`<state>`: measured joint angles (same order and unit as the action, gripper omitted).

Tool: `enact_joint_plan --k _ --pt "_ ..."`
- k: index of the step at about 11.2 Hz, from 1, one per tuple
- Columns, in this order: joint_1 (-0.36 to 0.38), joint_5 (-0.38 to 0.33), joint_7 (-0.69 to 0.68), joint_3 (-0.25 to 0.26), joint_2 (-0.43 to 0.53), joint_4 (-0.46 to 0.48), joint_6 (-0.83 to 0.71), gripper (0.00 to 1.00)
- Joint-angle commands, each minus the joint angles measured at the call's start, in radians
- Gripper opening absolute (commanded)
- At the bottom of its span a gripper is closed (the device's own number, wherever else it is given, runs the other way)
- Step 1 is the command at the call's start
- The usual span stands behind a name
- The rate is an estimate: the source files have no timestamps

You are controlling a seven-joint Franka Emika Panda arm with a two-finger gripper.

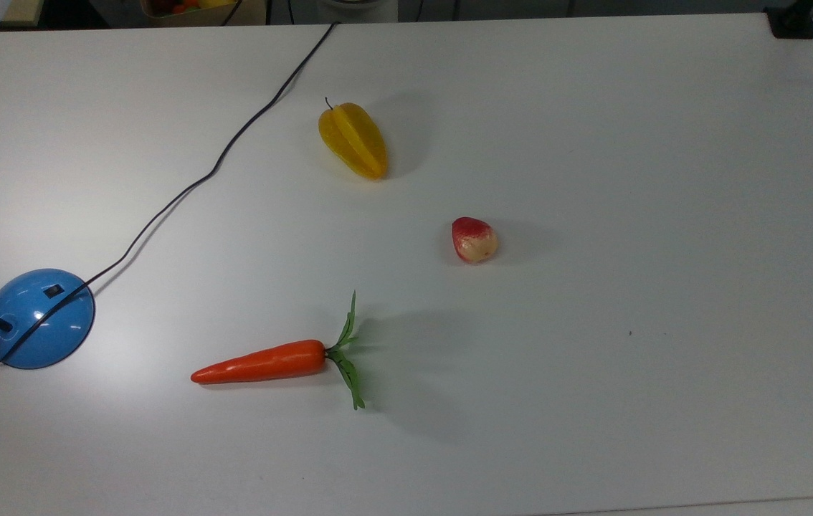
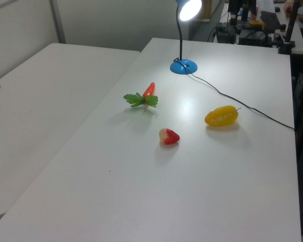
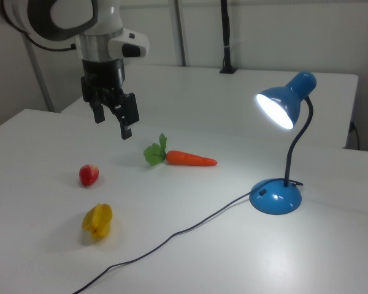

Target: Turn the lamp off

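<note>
The lamp has a glossy blue dome base [image 1: 41, 319] with a small black rocker switch [image 1: 54, 290] on top, at the top view's left edge. Its thin black stem rises from the base [image 3: 276, 196] to a blue shade [image 3: 286, 101] whose bulb glows white. The lit lamp head [image 2: 189, 9] also shows at the far end of the table in the left view. My gripper [image 3: 112, 122] hangs open above the table in the right view's upper left. It holds nothing and is far to the left of the lamp.
The lamp's black cord [image 1: 220, 158] runs across the white table [image 1: 629, 179] to its far edge. An orange carrot [image 1: 263, 362], a yellow starfruit [image 1: 353, 140] and a small red-and-cream fruit [image 1: 474, 240] lie on the table. A second white table [image 2: 35, 101] adjoins it.
</note>
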<state>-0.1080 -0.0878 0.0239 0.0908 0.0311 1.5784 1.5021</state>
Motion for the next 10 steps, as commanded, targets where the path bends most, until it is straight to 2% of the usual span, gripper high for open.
enact_joint_plan --k 1,10 --pt "-0.009 0.017 -0.015 0.004 -0.007 -0.02 -0.02 1.0" --pt "-0.013 0.016 -0.016 0.003 -0.011 -0.02 -0.011 1.0"
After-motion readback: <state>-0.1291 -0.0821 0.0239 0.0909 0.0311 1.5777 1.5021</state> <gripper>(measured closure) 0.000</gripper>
